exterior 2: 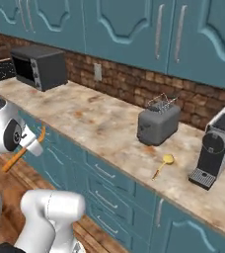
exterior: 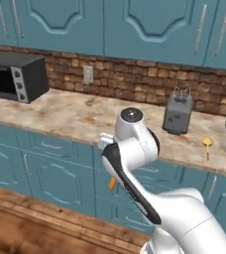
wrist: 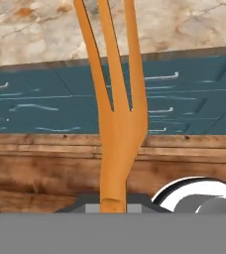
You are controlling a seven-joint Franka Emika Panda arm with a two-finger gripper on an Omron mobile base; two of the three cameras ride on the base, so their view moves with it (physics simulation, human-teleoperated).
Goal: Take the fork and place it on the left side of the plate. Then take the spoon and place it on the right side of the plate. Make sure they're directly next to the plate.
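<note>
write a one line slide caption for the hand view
Gripper shut on the orange fork, tines pointing up toward the marbled counter, blue drawer fronts and wooden floor behind.

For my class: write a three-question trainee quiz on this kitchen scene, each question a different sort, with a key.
1. True or false: the spoon lies on the counter.
2. What does the gripper hold? A plate, B fork, C spoon.
3. Fill in: the spoon lies between the toaster and the ____.

Key: 1 true; 2 B; 3 coffee machine.
</note>
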